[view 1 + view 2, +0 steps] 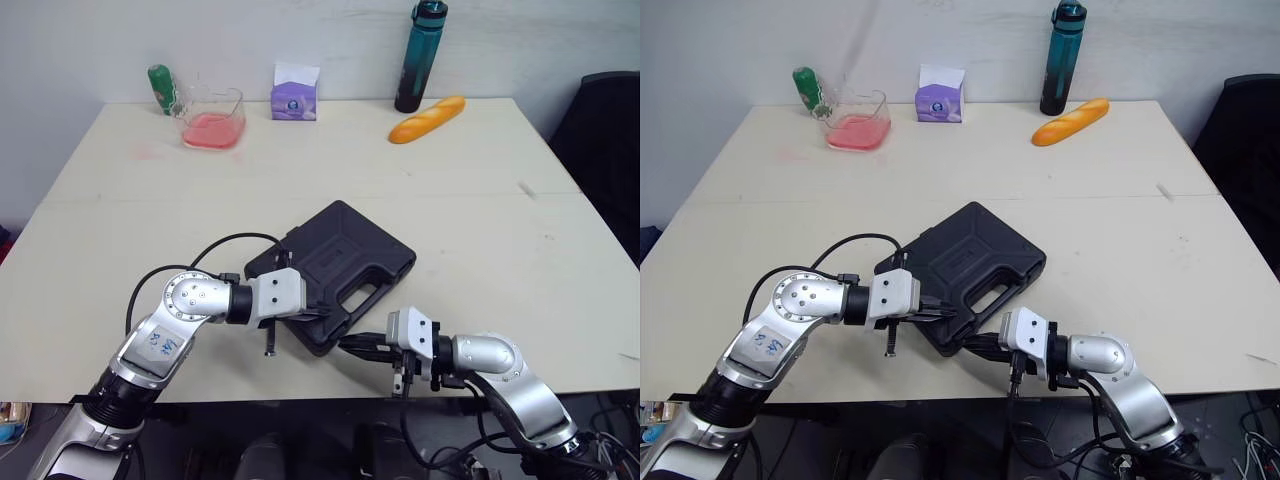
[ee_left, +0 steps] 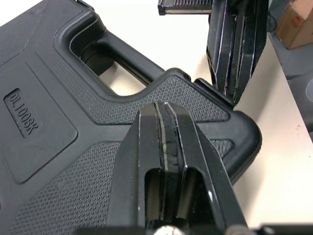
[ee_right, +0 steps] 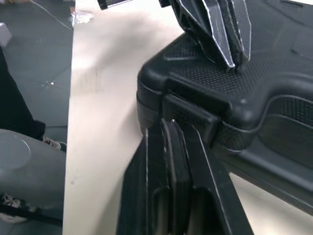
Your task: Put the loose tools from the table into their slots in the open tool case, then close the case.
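- Across the room's middle, a broad pale desk (image 1: 480, 230) stands against a white wall, with a dark chair (image 1: 605, 130) at its right side.
- Near the front edge lies the black tool case (image 1: 340, 255), lid down and handle toward the robot. I see no loose tools on the desk, so I'd judge this the closing step.
- Along the far edge, well apart from the case: a teal bottle (image 1: 420, 55), a bread loaf (image 1: 427, 119), a purple tissue box (image 1: 295, 95), a pink-filled container (image 1: 212, 120) and a green bottle (image 1: 161, 88).
- The left gripper (image 1: 318, 316), fingers pressed together, rests its tip on the lid's near corner.
- The right gripper (image 1: 350, 347), likewise pressed together and holding nothing, points at the front wall just beside a latch (image 3: 190, 115) — next, probably, a firm push to snap it home.
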Robot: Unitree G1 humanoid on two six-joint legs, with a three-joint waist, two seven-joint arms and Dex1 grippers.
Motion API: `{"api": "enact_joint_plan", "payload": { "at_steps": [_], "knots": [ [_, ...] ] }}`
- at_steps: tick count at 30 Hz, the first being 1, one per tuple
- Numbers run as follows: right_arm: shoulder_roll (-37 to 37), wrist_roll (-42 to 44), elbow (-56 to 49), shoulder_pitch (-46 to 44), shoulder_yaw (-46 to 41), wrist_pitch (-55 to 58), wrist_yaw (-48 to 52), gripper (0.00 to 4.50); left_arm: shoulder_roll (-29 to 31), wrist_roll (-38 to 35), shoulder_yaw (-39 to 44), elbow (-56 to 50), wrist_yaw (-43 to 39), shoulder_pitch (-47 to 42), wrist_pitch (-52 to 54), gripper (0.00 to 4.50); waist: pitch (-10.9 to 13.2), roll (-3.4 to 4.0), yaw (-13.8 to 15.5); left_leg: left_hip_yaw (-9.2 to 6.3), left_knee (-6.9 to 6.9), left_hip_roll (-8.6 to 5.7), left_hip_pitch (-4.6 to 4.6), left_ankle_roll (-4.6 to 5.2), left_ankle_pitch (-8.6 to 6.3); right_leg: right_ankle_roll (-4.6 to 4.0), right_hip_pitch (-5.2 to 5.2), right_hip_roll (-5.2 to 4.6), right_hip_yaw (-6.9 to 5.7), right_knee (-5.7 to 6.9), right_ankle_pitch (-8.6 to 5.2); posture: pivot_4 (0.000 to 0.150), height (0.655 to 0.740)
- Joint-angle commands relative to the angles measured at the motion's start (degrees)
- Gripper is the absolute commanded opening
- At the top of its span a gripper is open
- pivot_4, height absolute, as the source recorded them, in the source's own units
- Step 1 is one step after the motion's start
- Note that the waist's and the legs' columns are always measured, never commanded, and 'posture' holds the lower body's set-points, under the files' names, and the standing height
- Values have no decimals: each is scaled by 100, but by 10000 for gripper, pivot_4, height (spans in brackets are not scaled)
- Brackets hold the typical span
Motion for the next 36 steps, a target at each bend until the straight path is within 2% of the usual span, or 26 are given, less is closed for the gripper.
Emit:
{"api": "enact_joint_plan", "payload": {
  "at_steps": [1,11,17,20,25,28,32,35,36],
  "knots": [
    [101,322,-496,-271,-297,-13,-197,86,170,384,-620,438,-139,460,460,170,0,0,-3,0,-1,1,0,-1,1,-1,-1,1,-1,1,-1,1500,7400],
    [128,270,-499,-205,-197,55,-227,86,199,356,-548,498,-152,448,428,170,0,0,-9,0,-3,3,1,-4,0,-6,-1,3,-3,2,-3,1500,7400],
    [-104,368,-667,-12,-297,129,-111,86,192,236,-307,532,-187,401,95,170,0,1,-7,0,-5,3,1,-4,0,-7,-2,3,-2,1,-4,1500,7400],
    [-470,602,-890,148,-667,204,57,86,-48,-377,234,290,-127,350,66,170,8,4,21,-1,-6,3,-3,-6,-1,-8,-5,1,-2,0,-4,1500,7400],
    [-1414,1277,-1085,568,-1569,432,618,86,-50,-1098,1099,13,-373,419,-604,170,88,-19,49,-2,-4,-5,-31,-8,-3,-6,-22,-6,-7,-18,-3,1500,7400],
    [-1804,1407,-983,633,-1959,409,849,86,144,-1316,1570,-116,-472,546,-731,170,107,-41,54,-2,0,-7,-60,-24,7,-1,-49,-3,-16,-20,-1,1500,7400],
    [-2296,1307,-195,590,-2688,91,1199,86,730,-1776,2438,-316,-557,1033,-232,170,120,-48,16,20,6,-15,-97,-17,18,17,-92,16,-41,-14,10,1500,7400],
    [-2511,1444,465,493,-3212,74,1374,0,1063,-2066,3218,-247,-772,1636,-212,9559,127,-55,31,22,7,-18,-102,-11,19,25,-93,24,-41,-27,13,1500,7400],
    [-2525,1379,570,528,-3321,-114,1436,3163,1125,-2120,3427,-289,-680,1753,-109,14242,128,-55,34,22,7,-19,-103,-9,18,26,-92,23,-41,-29,14,1500,7400]
  ]
}}
